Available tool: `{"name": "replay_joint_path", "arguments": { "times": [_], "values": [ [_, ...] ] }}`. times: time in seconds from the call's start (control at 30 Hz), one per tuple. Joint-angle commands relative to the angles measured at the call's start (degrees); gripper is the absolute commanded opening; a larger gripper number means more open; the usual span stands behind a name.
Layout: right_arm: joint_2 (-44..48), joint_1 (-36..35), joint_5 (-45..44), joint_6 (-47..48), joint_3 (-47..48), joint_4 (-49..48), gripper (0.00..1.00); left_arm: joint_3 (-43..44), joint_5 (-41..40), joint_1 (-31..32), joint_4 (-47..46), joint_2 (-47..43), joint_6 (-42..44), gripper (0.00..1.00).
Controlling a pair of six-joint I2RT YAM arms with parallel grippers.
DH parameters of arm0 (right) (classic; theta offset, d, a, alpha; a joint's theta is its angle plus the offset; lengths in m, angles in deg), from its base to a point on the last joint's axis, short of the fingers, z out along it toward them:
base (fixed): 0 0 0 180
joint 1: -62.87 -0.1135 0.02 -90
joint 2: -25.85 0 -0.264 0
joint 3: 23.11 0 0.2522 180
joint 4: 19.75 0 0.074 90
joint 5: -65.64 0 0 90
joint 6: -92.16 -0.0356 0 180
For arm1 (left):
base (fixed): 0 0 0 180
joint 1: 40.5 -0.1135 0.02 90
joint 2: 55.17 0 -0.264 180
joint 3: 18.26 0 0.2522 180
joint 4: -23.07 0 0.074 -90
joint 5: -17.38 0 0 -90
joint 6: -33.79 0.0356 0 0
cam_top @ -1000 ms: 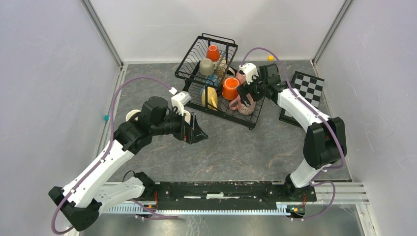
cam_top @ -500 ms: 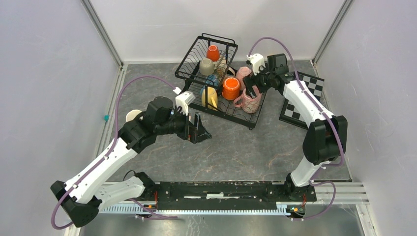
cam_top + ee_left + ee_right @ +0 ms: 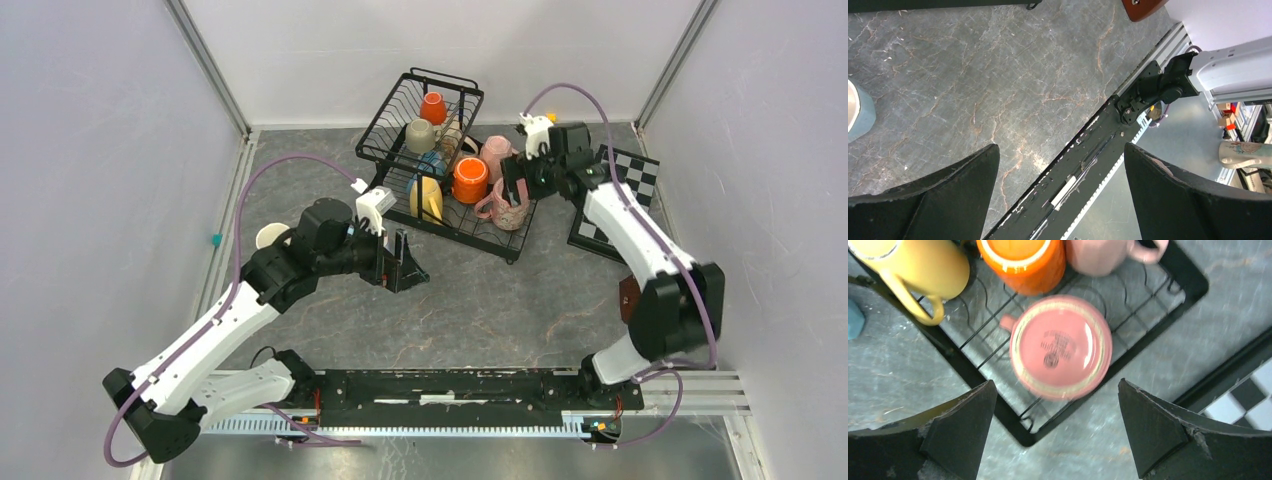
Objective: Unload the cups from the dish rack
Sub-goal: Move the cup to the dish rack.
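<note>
The black wire dish rack (image 3: 466, 237) stands at the back centre. Its raised basket holds an orange cup (image 3: 433, 107) and a beige cup (image 3: 420, 135). The lower tray holds a yellow cup (image 3: 427, 198), an orange cup (image 3: 468, 178) and two pink cups (image 3: 497, 152). My right gripper (image 3: 518, 188) hovers open above the rack's right corner. Directly under it is an upside-down pink cup (image 3: 1060, 346), apart from the fingers, with the right gripper (image 3: 1055, 430) empty. My left gripper (image 3: 410, 262) is open and empty over bare table in front of the rack, as the left wrist view confirms (image 3: 1060, 195).
A cream cup (image 3: 270, 236) stands on the table behind the left arm. A pale blue cup (image 3: 855, 112) sits at the left edge of the left wrist view. A checkered board (image 3: 615, 195) lies right of the rack. The arms' base rail (image 3: 1088, 165) runs along the near edge.
My right gripper has pulled back slightly up and to the right, staying over the pink cups, still open. The left gripper shifted slightly right toward the rack, then held still.
</note>
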Motion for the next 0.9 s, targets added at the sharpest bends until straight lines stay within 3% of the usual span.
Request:
{"name": "replay_joint_path", "arguments": {
  "times": [0.0,0.2,0.47,0.67,0.87],
  "values": [
    [11.76,-2.25,-5.07,-15.7,-10.88,-6.28,0.96,0.32,-1.17,0.3,-1.78,-1.74,-1.11,1.0],
    [18.07,-8.59,-10.85,-26.55,-23.34,-14.58,0.73,0.41,-1.14,0.3,-1.56,-1.89,-0.82,1.0],
    [13.18,-9.3,-17.27,-31.42,-26.27,-21.49,0.37,0.41,-1.4,0.3,-1.09,-3.03,-0.6,1.0],
    [6.74,-8.18,-21.37,-31.38,-23.31,-21.22,0.2,1.02,-2.61,0.3,1.12,-4.07,0.31,1.0],
    [4.24,-5.0,-21.29,-30.63,-22.59,-22.67,0.18,1.52,-3.34,0.3,2.4,-4.51,1.11,1.0]
  ]
}}
